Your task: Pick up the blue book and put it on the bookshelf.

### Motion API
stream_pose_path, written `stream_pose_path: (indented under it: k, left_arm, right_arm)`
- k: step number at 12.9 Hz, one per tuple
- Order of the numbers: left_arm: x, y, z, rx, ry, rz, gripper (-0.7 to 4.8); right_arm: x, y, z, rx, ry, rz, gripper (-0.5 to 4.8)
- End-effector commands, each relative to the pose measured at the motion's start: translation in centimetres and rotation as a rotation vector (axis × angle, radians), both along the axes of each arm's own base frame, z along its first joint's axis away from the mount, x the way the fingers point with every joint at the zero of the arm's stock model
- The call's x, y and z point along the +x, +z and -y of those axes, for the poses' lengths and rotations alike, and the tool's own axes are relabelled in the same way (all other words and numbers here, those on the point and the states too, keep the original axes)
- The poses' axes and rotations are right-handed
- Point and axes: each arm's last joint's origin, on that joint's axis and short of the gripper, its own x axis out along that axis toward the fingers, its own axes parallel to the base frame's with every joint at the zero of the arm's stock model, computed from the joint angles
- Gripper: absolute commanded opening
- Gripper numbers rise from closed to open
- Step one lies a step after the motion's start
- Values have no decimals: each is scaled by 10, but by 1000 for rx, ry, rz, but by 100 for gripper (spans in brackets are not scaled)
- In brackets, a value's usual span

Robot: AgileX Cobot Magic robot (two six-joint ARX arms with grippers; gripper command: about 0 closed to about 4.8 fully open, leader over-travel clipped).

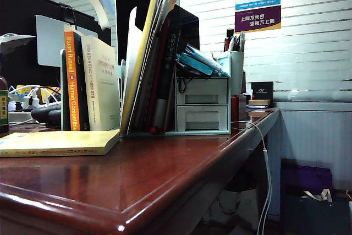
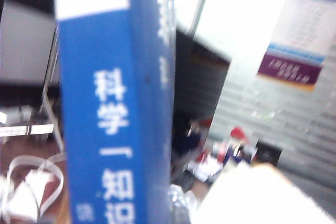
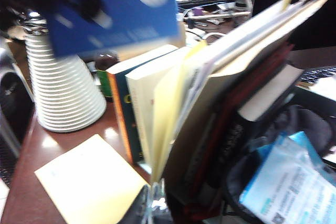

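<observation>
Left tool, unseen but clamped on the stiff, weighty blue book (image 2: pixel 113 119) above the bookshelf (image 1: pixel 129 53); right tool's opening untellable.

Exterior low at desk edge (image 1: pixel 165 191), wrists overhead

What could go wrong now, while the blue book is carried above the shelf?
1. The blue book, gripped by the left pincer, hangs blurred above the upright books; it could knock them over.
2. The bookshelf is crowded with leaning folders, so the book may jam.
3. The right pincer, unseen, looks over the shelf and could obstruct.
</observation>
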Motion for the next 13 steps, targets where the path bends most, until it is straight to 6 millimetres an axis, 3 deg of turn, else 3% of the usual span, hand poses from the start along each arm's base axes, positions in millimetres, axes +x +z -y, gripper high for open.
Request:
stream_pose_path:
  k: [1,3,6,7,10,11,13]
  left_arm:
    - [12,-4,6,-51,4,93,-6]
    - [27,-16,11,-40,13,59,-6]
    - [81,-56,31,10,57,-32,-6]
    - [88,-61,33,38,83,-42,-6]
    - [87,-54,31,-13,138,33,-6]
    - [81,-44,29,12,163,125,-6]
    - [80,-42,29,41,172,110,-6]
  right_arm:
    - [-2,6,1,16,7,26,-1]
    - [-3,6,1,17,11,25,-1]
    - [-4,6,0,23,51,23,-1]
    - [-4,6,0,23,51,23,-1]
    - [-3,6,0,22,50,24,-1]
    - [-3,6,0,22,50,23,-1]
    - [-4,6,0,22,50,23,-1]
